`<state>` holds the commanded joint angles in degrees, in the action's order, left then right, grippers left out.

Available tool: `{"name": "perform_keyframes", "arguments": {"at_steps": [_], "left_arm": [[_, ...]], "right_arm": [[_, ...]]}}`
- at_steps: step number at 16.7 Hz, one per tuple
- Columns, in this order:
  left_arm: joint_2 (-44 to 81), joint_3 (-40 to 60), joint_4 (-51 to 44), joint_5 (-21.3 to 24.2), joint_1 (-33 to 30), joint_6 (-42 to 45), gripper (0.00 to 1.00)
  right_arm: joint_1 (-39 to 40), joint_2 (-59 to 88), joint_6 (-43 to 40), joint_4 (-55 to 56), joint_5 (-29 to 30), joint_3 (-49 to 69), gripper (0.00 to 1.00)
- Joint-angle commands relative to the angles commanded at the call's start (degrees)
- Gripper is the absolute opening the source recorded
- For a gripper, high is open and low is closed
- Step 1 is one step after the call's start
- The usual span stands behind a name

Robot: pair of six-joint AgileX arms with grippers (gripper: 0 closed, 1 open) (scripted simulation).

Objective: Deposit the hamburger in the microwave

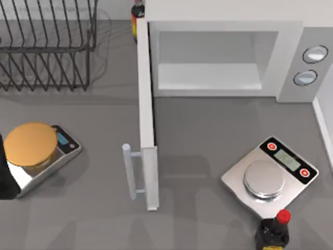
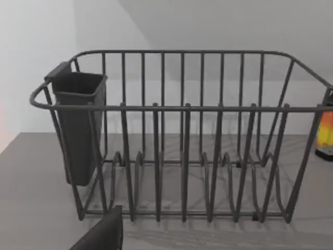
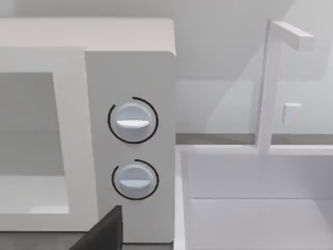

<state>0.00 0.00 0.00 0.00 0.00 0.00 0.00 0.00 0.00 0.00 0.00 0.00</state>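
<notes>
Large white microwave (image 1: 291, 62) at 12 to 1 o'clock on the grey worktop (image 1: 208, 135), long axis running 9 to 3, mouth facing 6 o'clock. Pale grey cavity (image 1: 208, 75) laid open. Door (image 1: 146, 104) swung fully out from the cavity's 9 o'clock side, standing edge-on and reaching toward 6 o'clock. Bar handle (image 1: 128, 172) on its 9 o'clock face, near the free end. Two round grey knobs (image 1: 315, 54) stacked on the panel at the cavity's 3 o'clock side. Roof of the box cut off by the top view's upper border.

Left arm (image 1: 4, 177) just a dark sliver at 9 o'clock, touching or overlapping a scale (image 1: 65, 151) that carries a flat orange disc (image 1: 29, 144). Cannot tell how the left claw (image 2: 104, 234) stands, with one dark wedge of it before the wire rack (image 2: 182, 109) in the left wrist view. Same for the right claw (image 3: 106, 232), a dark wedge below the knobs in the right wrist view.

Second scale (image 1: 270, 177) at 4 o'clock. Red-capped bottle (image 1: 273, 232) just beside it at 5 o'clock, cut off below. Another bottle (image 1: 137, 18) half hidden behind the microwave's corner at 12 o'clock.
</notes>
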Motion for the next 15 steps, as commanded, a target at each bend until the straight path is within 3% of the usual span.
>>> {"name": "perform_keyframes", "arguments": {"at_steps": [6,15], "left_arm": [[0.0,0.0,0.0,0.0,0.0,0.0,1.00],[0.0,0.0,0.0,0.0,0.0,0.0,1.00]], "right_arm": [[0.4,6.3,-6.1,-5.6,0.0,4.6,1.00],[2.2,48.3,-37.6,-34.9,-0.3,26.7,1.00]]}}
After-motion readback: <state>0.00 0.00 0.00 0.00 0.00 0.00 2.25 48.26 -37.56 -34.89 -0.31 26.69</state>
